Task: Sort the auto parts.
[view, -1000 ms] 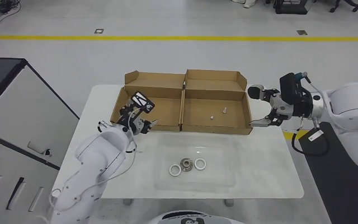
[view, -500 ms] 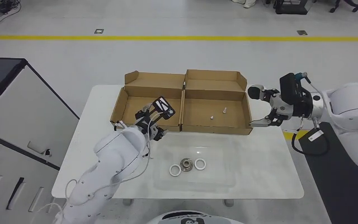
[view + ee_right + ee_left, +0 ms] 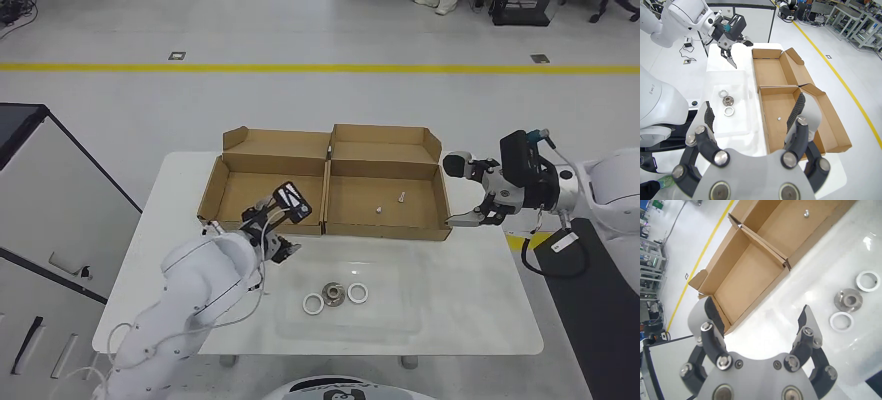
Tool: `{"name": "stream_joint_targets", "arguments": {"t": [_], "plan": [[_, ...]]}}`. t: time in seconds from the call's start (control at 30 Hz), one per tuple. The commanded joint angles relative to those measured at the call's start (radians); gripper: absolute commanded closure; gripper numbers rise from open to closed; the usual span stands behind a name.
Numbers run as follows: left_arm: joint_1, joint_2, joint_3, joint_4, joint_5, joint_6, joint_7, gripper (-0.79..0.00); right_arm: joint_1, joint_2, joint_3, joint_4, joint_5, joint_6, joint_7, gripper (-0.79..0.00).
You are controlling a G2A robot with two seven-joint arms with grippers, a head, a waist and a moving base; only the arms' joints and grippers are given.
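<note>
Tray (image 3: 395,318) of clear plastic sits nearest on the white table (image 3: 480,300), long axis running left to right; in it three parts lie in a short row along that axis; a white ring (image 3: 313,303) lies flat with its bore facing up; a dull grey metal flanged hub (image 3: 332,295) just beside it rests on its flange, boss and bore pointing up; a second white ring (image 3: 357,293) lies flat on the hub's other side; the left gripper (image 3: 758,306) hangs over bare table between the tray's far left corner and the near wall of the left cardboard box (image 3: 262,196), ribbed black pads spread wide, holding nothing; the right cardboard box (image 3: 350,205) stands wall to wall with it, and two small metal bolts (image 3: 379,210) lie apart on its floor, too small to tell which way they point; the right gripper (image 3: 455,190) hangs off that box's right end, fingers wide apart and empty.
</note>
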Motion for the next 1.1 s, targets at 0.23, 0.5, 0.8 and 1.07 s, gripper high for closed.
{"name": "stream_joint_targets", "arguments": {"t": [0.23, 0.5, 0.8, 1.07], "plan": [[-0.174, -0.014, 0.17, 0.014, -0.13, 0.118, -0.21, -0.785, 0.0, 0.0, 0.0, 0.0, 0.0, 0.0, 0.0, -0.785], [-0.329, -0.013, 0.367, 0.12, -0.189, 0.163, -0.21, -0.785, 0.0, 0.0, 0.0, 0.0, 0.0, 0.0, 0.0, -0.785], [-0.56, 0.012, 0.587, 0.232, -0.363, 0.258, -0.21, -0.785, 0.0, 0.0, 0.0, 0.0, 0.0, 0.0, 0.0, -0.785], [-0.831, 0.031, 0.821, 0.279, -0.643, 0.382, -0.21, -0.785, 0.0, 0.0, 0.0, 0.0, 0.0, 0.0, 0.0, -0.785]]}}
